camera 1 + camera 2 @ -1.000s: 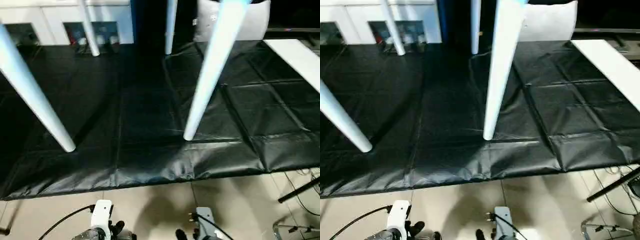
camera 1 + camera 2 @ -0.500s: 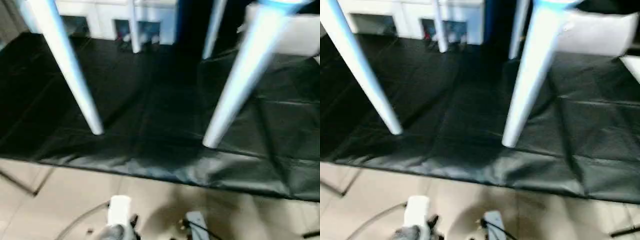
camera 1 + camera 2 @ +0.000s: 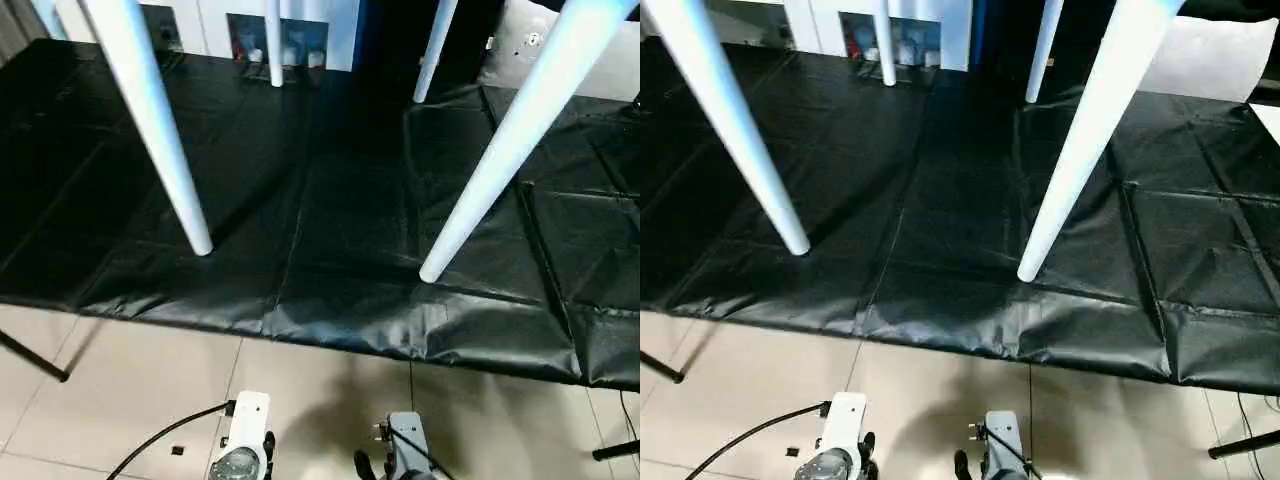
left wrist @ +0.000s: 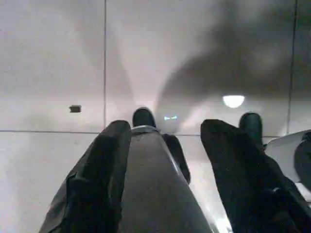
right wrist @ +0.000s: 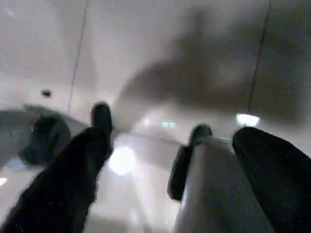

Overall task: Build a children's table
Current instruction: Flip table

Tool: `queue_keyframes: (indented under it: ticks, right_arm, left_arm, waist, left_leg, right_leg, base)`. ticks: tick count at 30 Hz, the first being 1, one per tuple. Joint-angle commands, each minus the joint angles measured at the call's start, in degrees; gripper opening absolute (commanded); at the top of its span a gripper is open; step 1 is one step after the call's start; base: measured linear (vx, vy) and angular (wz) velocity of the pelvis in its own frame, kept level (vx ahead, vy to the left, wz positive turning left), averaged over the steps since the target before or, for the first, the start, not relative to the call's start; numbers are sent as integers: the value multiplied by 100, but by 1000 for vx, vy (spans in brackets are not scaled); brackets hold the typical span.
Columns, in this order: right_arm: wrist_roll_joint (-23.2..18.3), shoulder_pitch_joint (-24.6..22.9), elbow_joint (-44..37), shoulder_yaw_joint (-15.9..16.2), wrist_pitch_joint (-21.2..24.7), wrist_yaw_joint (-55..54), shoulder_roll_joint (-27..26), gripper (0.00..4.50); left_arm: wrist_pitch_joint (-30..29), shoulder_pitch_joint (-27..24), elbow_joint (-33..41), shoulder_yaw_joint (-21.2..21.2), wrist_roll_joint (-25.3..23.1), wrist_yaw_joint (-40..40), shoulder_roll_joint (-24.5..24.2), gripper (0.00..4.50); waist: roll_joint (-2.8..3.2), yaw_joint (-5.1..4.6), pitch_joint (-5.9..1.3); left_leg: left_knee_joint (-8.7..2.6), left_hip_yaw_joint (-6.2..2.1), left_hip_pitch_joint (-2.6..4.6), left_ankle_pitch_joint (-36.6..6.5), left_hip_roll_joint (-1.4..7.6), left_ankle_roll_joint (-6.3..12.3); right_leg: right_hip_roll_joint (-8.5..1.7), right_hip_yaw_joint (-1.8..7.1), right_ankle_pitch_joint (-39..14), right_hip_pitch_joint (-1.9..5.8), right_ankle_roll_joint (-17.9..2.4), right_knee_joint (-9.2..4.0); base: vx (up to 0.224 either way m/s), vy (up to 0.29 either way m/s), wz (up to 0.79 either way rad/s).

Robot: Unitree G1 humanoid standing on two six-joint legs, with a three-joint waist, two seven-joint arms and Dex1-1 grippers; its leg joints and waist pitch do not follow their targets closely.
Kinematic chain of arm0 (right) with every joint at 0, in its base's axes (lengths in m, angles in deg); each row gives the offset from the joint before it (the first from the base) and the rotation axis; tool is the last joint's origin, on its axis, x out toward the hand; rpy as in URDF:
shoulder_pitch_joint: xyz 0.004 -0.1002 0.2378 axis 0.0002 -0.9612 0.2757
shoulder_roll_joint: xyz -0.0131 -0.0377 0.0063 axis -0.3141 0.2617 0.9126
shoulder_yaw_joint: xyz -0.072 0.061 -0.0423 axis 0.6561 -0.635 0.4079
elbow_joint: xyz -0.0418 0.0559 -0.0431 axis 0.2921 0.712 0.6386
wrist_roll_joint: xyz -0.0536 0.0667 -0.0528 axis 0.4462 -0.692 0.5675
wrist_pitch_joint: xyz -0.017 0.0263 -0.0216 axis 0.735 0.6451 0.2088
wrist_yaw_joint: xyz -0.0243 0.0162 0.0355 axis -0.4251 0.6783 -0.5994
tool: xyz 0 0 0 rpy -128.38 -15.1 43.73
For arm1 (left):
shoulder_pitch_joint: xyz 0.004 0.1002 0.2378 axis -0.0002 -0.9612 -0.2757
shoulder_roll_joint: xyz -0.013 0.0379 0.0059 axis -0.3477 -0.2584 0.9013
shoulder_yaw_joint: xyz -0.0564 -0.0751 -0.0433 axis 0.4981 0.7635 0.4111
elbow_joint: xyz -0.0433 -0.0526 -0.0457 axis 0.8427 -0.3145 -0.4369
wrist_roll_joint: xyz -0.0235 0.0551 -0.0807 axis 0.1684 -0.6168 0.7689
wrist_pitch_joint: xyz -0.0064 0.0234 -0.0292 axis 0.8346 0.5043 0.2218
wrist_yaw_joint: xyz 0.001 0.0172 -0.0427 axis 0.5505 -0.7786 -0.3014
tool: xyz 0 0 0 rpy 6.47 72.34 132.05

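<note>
- The left gripper (image 4: 165, 128) hangs over pale floor tiles (image 4: 53, 58). Its two black fingers stand apart and hold nothing.
- The right gripper (image 5: 175, 141) also points down at the tiles, fingers spread wide and empty.
- Both grippers are well apart from the children's table, off the near edge of the black mat (image 3: 330, 210) that carries it.
- The children's table stands upright on that mat, seen from under its top.
- The near left leg (image 3: 150, 120) slopes down to a foot close to the mat's near edge.
- The near right leg (image 3: 500, 160) slopes the other way, and its foot is also close to that edge.
- The two far legs (image 3: 272, 50) and (image 3: 435, 50) touch down by the mat's far edge.
- Change: across the last second the whole head view has swung and tilted, so the camera moved. The four feet sit on the same mat seams as before, and I can tell no move of the table itself.
- Judgement: with all four legs in place and bearing weight and both grippers empty, the build looks finished, or at a last check.
- A grey-white cushion (image 3: 1210, 60) sits at the mat's far right corner.
- Containers: a white cabinet (image 3: 300, 20) beyond the far edge has open compartments with small items inside, too small to name.
</note>
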Motion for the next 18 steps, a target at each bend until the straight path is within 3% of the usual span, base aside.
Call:
queue_keyframes:
  ticks: [1,2,3,4,6,8,10,11,13,14,15,17,18]
  right_arm:
    - [151,-218,124,90,-115,-112,-229,450]
    - [156,-217,122,87,-128,-111,-232,450]
    - [209,-196,78,75,-274,-101,-279,450]
    - [205,-192,74,70,-279,-102,-285,450]
    - [165,-155,27,15,-321,-116,-341,450]
    - [101,-120,26,-67,-195,-172,-437,450]
    - [154,-125,113,-32,86,-299,-537,450]
    - [193,-158,154,14,182,-311,-609,450]
    - [317,-237,198,122,180,-374,-753,450]
    - [336,-248,201,129,159,-390,-773,450]
    - [365,-264,205,143,130,-413,-801,450]
    - [443,-307,213,200,61,-470,-883,450]
    - [337,-83,175,76,194,-121,-494,450]
  left_arm:
    - [36,-273,-275,-109,15,-81,1627,267]
    - [60,-253,-250,-87,44,-34,1554,267]
    - [261,-65,181,250,467,821,368,267]
    - [257,-66,205,266,487,888,291,267]
    - [213,-77,426,433,652,1525,-432,267]
    - [41,-95,539,668,810,2359,-1338,267]
    - [-131,-63,466,803,846,2752,-1811,267]
    - [-229,-24,376,784,778,2741,-1878,267]
    - [-241,50,282,663,644,2663,-1818,267]
    - [-225,60,276,659,646,2660,-1800,267]
    - [-208,75,277,651,649,2647,-1763,267]
    - [-211,114,340,597,647,2547,-1589,267]
    - [-243,118,408,499,594,2428,-1390,267]
  waist:
    - [-3,-23,-91]
    - [-10,-23,-113]
    - [-10,-4,-127]
    - [-19,-17,-125]
    - [2,-7,-158]
    - [8,-6,-164]
    - [44,-52,-217]
    - [63,-80,-178]
    - [79,-91,-123]
    - [29,-58,-69]
    - [22,-33,-76]
    - [95,-22,-60]
    - [122,-28,-48]
  left_leg:
    - [-552,-79,14,-1005,401,600]
    - [-534,-48,15,-897,399,602]
    - [-506,-36,25,-640,398,656]
    - [-498,-26,6,-508,392,695]
    - [-409,-3,12,-5,374,870]
    - [-367,16,18,292,343,1032]
    - [-333,1,4,587,314,1039]
    - [-327,9,26,599,324,1026]
    - [-385,27,63,119,388,903]
    - [-448,56,54,-382,412,826]
    - [-474,76,38,-559,415,791]
    - [-517,114,55,-773,449,724]
    - [-547,116,36,-878,464,626]
  right_leg:
    - [-455,180,84,100,-1317,-468]
    - [-451,181,227,96,-1311,-465]
    - [-465,185,613,89,-1370,-436]
    - [-449,178,817,86,-1404,-408]
    - [-431,160,1760,84,-1532,-311]
    - [-409,148,2249,76,-1526,-270]
    - [-365,121,2688,95,-1431,-193]
    - [-327,108,2821,34,-1455,-189]
    - [-335,105,2325,-16,-1570,-234]
    - [-364,133,1763,-3,-1643,-293]
    - [-407,154,1394,21,-1657,-315]
    - [-428,173,1014,-31,-1618,-366]
    - [-424,168,934,-32,-1584,-374]
  base:
    - [0,0,0]
    - [0,0,0]
    - [0,0,0]
    - [0,0,0]
    - [0,0,0]
    - [0,0,0]
    - [0,0,0]
    - [0,0,0]
    - [0,0,0]
    - [0,0,0]
    - [0,0,0]
    - [-10,30,2]
    - [0,0,0]
